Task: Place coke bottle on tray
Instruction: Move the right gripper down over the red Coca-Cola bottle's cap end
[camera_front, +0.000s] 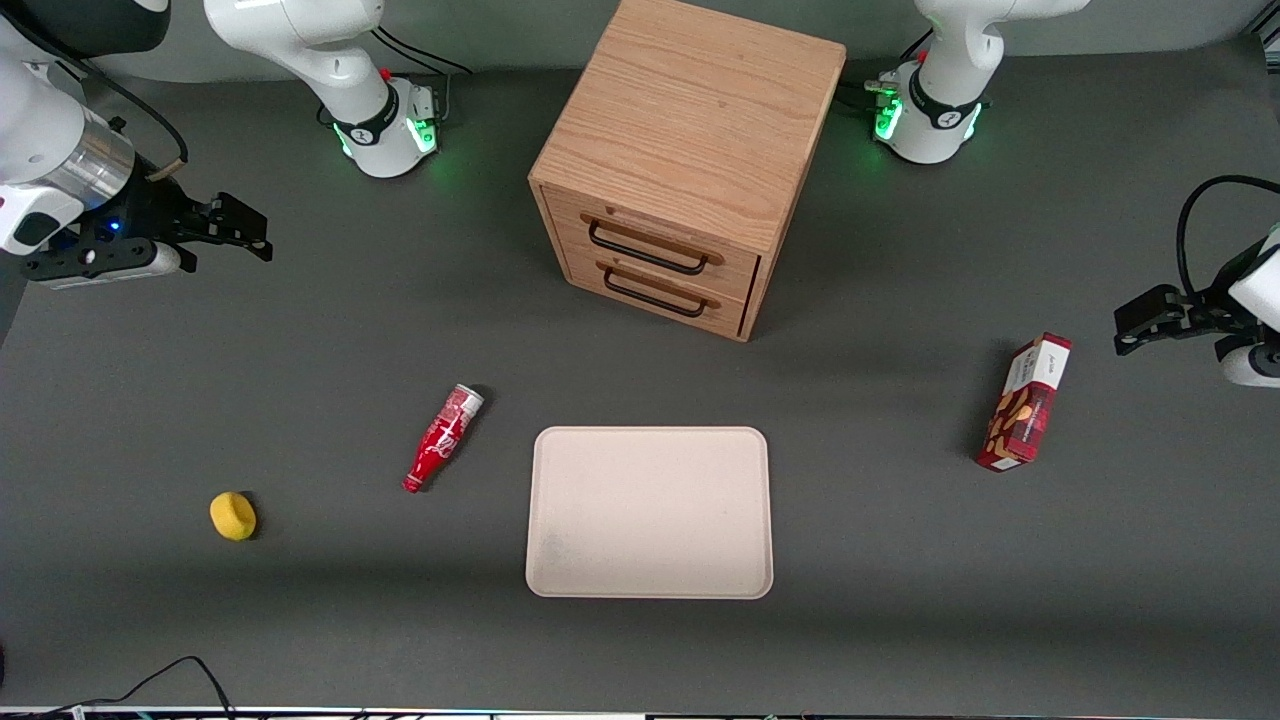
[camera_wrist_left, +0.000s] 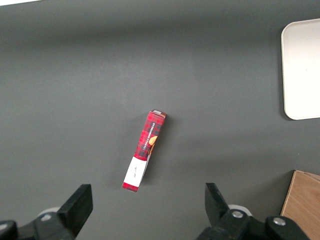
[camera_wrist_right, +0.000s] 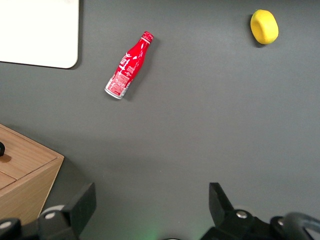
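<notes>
Gripper (camera_front: 245, 228) hangs high at the working arm's end of the table, fingers spread wide and holding nothing. The coke bottle (camera_front: 443, 437) lies on the table beside the tray (camera_front: 650, 512), apart from it, with a lemon (camera_front: 233, 516) nearby.

This is a robotics lab bench, not a home. White robot arm bases (camera_front: 385, 125) glowing with green status lights are bolted at the edge of a plain dark grey matte tabletop (camera_front: 300, 620), with black cables (camera_front: 150, 685) trailing across it. The props look staged: a small light-oak two-drawer cabinet (camera_front: 690, 160), a red rectangular snack box (camera_front: 1025, 405) and a small yellow lemon-like object (camera_front: 233, 516), set well apart.

The right arm's black two-finger gripper (camera_front: 235, 225) hangs above the table at the working arm's end, fingers spread.
</notes>
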